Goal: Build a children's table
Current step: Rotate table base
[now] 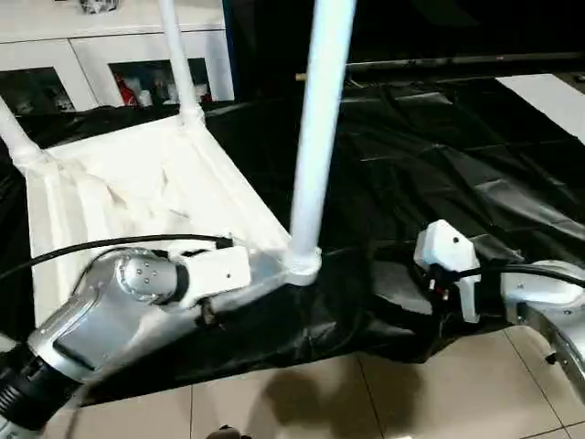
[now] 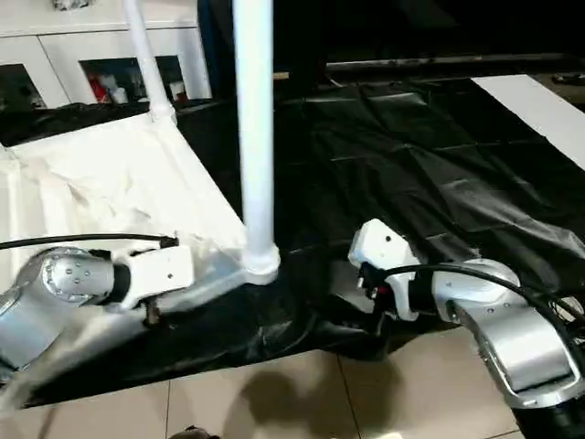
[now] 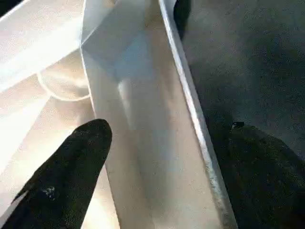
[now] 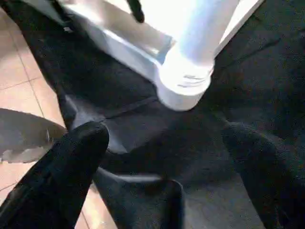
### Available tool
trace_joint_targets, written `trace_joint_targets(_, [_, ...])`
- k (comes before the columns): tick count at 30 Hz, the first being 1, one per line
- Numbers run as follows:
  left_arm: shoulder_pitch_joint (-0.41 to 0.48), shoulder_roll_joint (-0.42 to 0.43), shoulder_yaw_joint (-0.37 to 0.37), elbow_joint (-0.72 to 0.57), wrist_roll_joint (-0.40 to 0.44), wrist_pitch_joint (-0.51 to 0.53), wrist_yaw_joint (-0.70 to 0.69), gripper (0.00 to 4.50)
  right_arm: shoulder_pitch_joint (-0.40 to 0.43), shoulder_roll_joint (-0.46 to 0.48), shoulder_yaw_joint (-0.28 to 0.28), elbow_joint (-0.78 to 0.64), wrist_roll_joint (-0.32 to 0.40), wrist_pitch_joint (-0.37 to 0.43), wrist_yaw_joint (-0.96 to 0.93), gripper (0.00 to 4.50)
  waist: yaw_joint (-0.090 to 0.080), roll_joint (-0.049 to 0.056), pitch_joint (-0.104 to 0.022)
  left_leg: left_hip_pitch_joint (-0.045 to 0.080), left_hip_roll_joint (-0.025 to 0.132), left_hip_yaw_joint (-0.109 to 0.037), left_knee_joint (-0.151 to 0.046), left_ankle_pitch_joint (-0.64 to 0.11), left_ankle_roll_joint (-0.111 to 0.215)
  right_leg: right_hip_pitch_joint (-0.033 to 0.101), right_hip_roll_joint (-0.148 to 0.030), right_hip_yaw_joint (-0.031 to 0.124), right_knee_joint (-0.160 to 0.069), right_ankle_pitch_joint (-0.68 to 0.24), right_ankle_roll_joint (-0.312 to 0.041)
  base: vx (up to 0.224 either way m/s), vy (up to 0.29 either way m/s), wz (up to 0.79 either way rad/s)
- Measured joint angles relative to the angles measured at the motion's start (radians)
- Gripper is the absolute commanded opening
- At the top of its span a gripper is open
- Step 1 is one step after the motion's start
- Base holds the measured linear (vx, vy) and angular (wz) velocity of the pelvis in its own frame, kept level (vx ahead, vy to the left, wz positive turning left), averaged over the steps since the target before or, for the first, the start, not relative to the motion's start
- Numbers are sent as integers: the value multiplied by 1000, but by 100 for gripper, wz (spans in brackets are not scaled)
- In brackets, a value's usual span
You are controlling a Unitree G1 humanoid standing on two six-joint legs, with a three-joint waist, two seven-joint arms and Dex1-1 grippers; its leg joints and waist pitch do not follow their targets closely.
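Note:
The children's table lies upside down on a black sheet, its white square top [image 1: 137, 192] showing the underside. Three white legs stand up from its corners: a near one [image 1: 315, 137], a far one [image 1: 180, 64] and one at the left edge [image 1: 16, 133]. My left gripper [image 3: 167, 138] is open and straddles the top's front side wall [image 3: 143, 143], one black finger [image 3: 76, 167] inside the rim and the other outside. My right gripper [image 4: 167, 143] stands open over the sheet, just short of the near leg's corner socket [image 4: 183, 88], with nothing between its fingers.
The black sheet [image 1: 439, 155] spreads wrinkled to the right and ends at beige floor tiles [image 1: 366, 393] in front. A white cabinet with glass fronts [image 1: 82, 55] stands behind the table. A black cable [image 1: 110, 245] runs over my left forearm.

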Motion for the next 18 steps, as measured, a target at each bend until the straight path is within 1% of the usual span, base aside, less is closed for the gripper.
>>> trace_joint_targets(2, [-21, 2, 0, 42, 41, -16, 46, 447, 0, 0, 0, -4, 0, 6, -5, 450, 3, 0, 0, 0, 0, 0, 0, 1, 1, 0, 0, 0, 0, 1, 0, 0, 0, 0])
trace_joint_targets(7, [-51, 7, 0, 89, 94, -37, 114, 447, 0, 1, 1, -8, 2, 20, -8, 450, 4, -1, 0, -1, 0, 0, 1, 3, 2, 0, 0, 0, -1, 4, 0, 0, 0, 0])
trace_joint_targets(11, [-67, 0, 4, 119, 117, -52, 168, 447, 0, 0, 1, -8, 3, 24, -16, 450, 5, -1, 0, -1, 0, 0, 2, 3, 2, 0, 0, 0, -1, 5, 0, 0, 0, 0])
trace_joint_targets(14, [-68, -10, 23, 148, 141, -64, 218, 447, 0, 0, 2, -8, 3, 25, -26, 450, 3, -1, 0, -1, 0, 0, 1, 3, 2, 0, 0, 0, -1, 5, 0, 0, 0, 0])
trace_joint_targets(15, [-68, -12, 36, 150, 143, -65, 227, 447, 1, 1, 1, -10, 4, 25, -28, 450, 3, -2, 0, -1, 0, 0, 1, 4, 2, 0, 0, 0, -1, 5, 0, 0, 0, 0])
trace_joint_targets(16, [-68, -15, 65, 150, 140, -65, 239, 447, 5, 4, 1, -14, 5, 26, -30, 450, 3, -3, 1, -2, 0, 0, 1, 4, 2, 0, 0, 0, -1, 5, 0, 0, 0, 0])
trace_joint_targets(18, [-65, -37, 141, 145, 111, -60, 262, 447, 13, 20, -4, -19, 13, 30, -45, 450, 4, -3, 0, -2, 0, 0, 2, 4, 2, 0, 0, 0, -1, 5, 0, 0, 0, 0])
